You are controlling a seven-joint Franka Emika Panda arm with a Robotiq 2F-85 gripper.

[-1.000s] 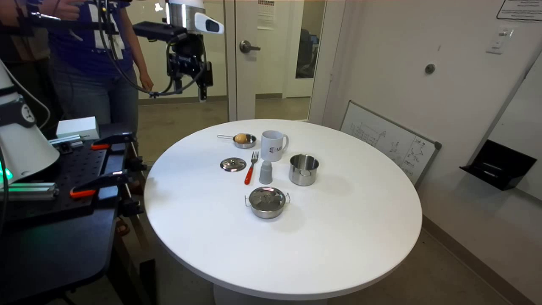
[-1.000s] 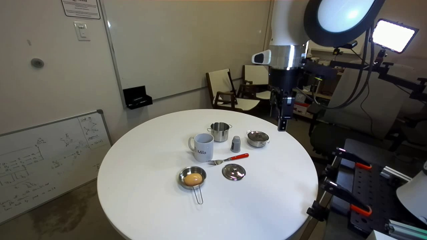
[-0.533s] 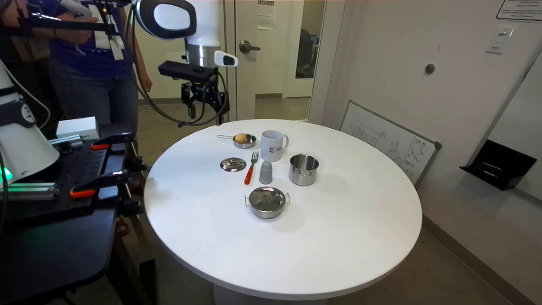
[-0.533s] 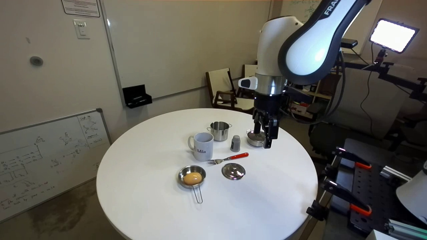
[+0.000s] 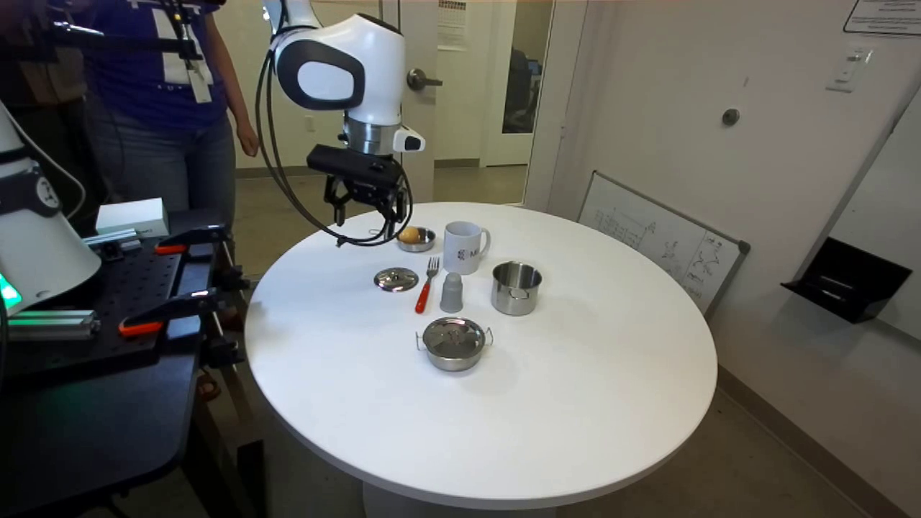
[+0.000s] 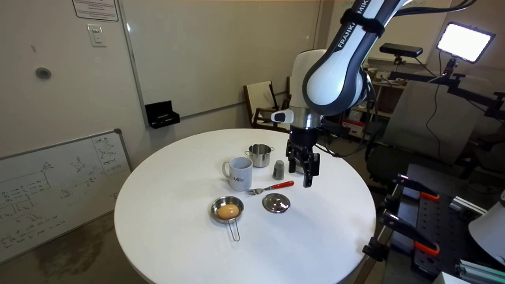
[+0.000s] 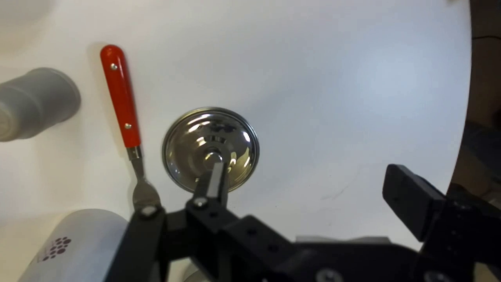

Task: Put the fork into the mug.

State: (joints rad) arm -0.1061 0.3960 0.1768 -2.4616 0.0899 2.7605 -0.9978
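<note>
Now lower than a second ago, the arm (image 6: 333, 86) hangs above the tabletop (image 6: 315, 236).
Its jaws stand wide apart, released; the red-handled fork (image 7: 131, 133) lies unmoved near the mug (image 6: 240, 174), between the steel lid (image 6: 276, 203) and the grey object (image 6: 278, 170).

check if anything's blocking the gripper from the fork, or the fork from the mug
In the wrist view, a low lid lies on the table between gripper and fork, but nothing visible blocks reaching over it. Nothing visible stands between fork and mug.
</note>
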